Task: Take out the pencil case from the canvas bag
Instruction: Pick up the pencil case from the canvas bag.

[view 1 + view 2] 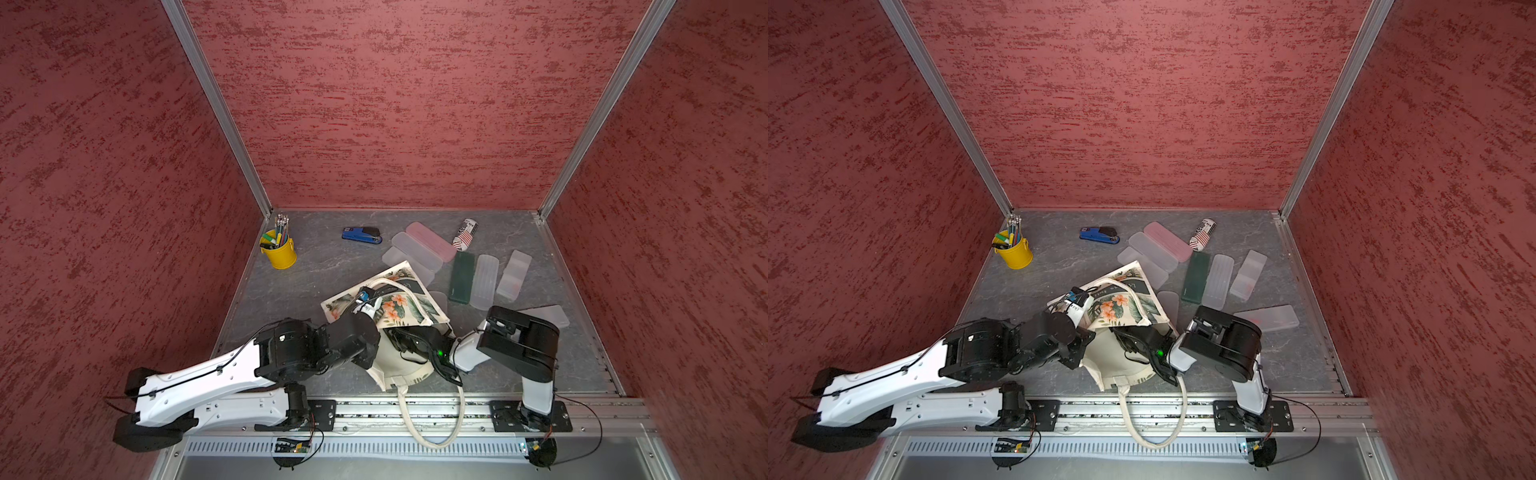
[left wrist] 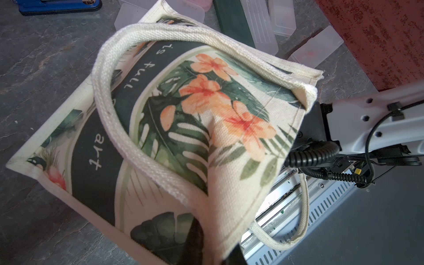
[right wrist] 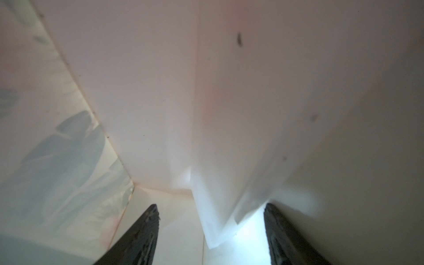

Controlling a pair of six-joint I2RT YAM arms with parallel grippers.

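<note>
Left gripper [image 2: 220, 252] is pinching the canvas bag's [image 1: 399, 309] rim, propping it open. Inside the bag, right gripper [image 3: 211, 206] is gaping around the pencil case's [image 3: 224, 183] end, gripping nothing. Seems light, stiff, slippery: squeeze its narrow sides.

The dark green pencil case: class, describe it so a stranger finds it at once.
On the grey tabletop, look just right of the canvas bag. The dark green pencil case lies there, the only dark, opaque one among frosted cases.
</note>
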